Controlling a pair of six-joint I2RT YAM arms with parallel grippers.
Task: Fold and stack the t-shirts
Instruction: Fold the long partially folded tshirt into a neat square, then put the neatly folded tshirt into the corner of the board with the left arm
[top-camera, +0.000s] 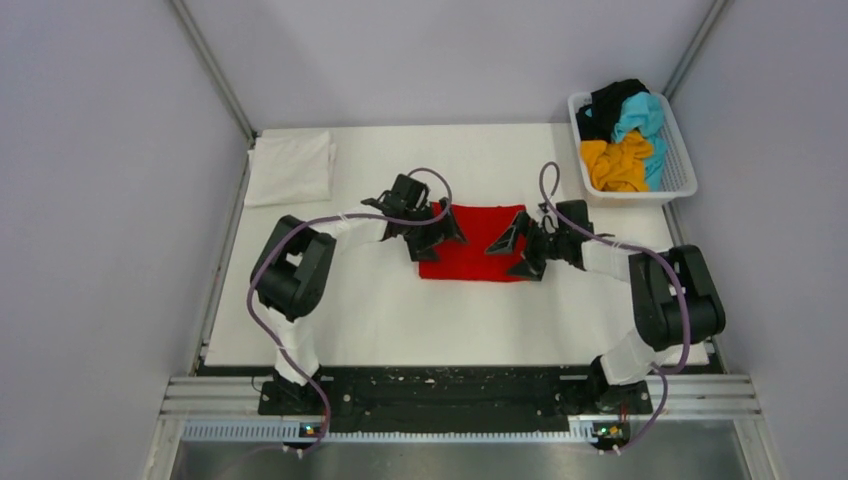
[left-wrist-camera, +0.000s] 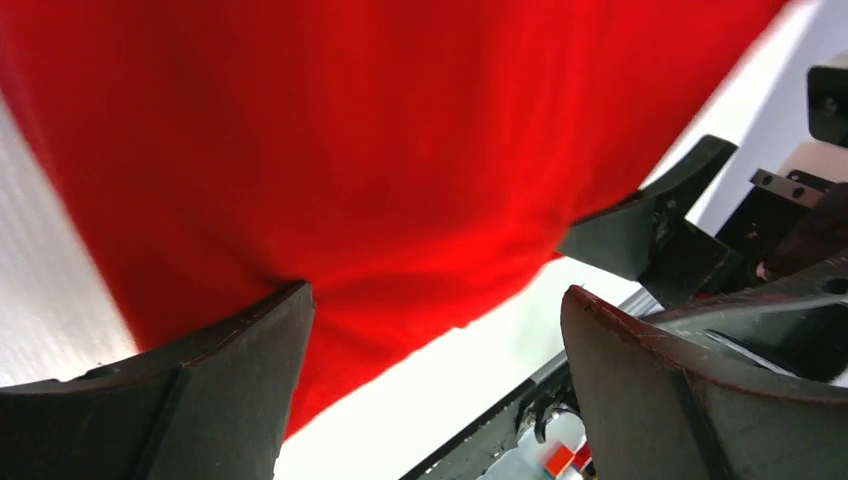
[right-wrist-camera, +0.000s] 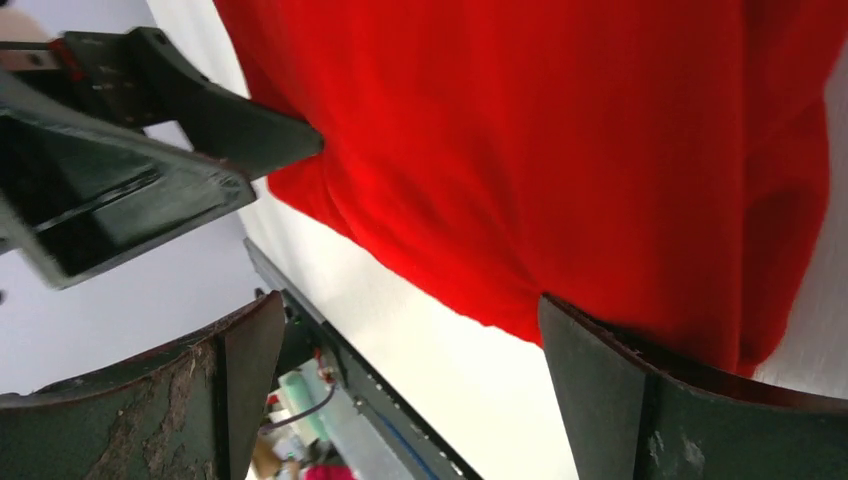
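- Red t-shirt (top-camera: 475, 250) lies folded into a flat rectangle in the middle of the white tabletop (top-camera: 370, 315), between the two grippers.
- Left gripper (top-camera: 441, 234) sits low at the shirt's left edge. Its jaws are spread wide and hold nothing. In the left wrist view one fingertip (left-wrist-camera: 270, 320) overlaps the red hem.
- Right gripper (top-camera: 512, 245) sits low at the shirt's right edge, its jaws also spread wide and empty. In the right wrist view one finger (right-wrist-camera: 640, 380) is over the red cloth and the other is over bare tabletop.
- Whether any finger presses on the cloth cannot be told.
- The grippers face each other across the shirt, near but apart.
- White t-shirt (top-camera: 290, 168) lies folded at the far left corner, well apart from the red one.
- Basket (top-camera: 683, 165) of white mesh stands at the far right corner. It holds a crumpled black t-shirt (top-camera: 615, 100), turquoise t-shirt (top-camera: 640, 115) and orange-yellow t-shirt (top-camera: 618, 165).
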